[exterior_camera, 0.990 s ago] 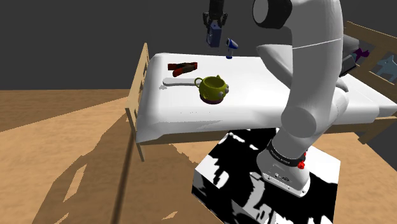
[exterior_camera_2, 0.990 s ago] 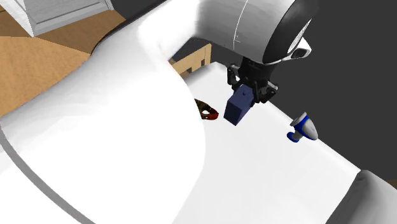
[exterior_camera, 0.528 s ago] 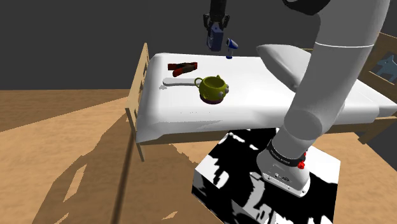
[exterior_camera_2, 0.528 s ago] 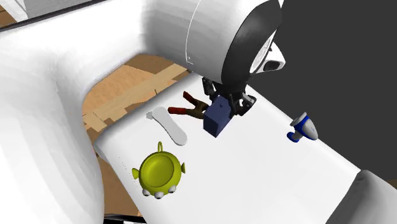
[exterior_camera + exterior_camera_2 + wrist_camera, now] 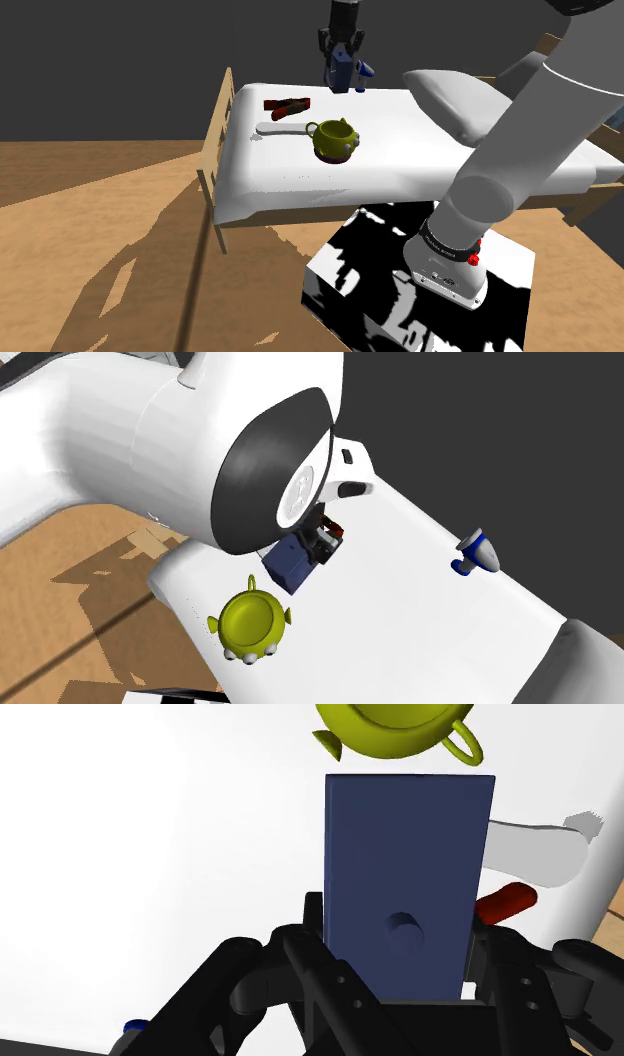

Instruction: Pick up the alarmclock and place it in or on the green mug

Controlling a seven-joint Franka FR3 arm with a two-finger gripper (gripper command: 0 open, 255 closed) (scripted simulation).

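Hand (image 5: 341,58) clamped on dark blue clock (image 5: 405,864), holding it in air above white bed (image 5: 420,150). Green mug (image 5: 250,624) sits on bed nearby, apart from clock.

Bright flat light bleaches the white bed (image 5: 400,160) almost featureless; hard-edged shadows spread over the wooden floor (image 5: 80,200) beside the bed. Everything renders crisp.
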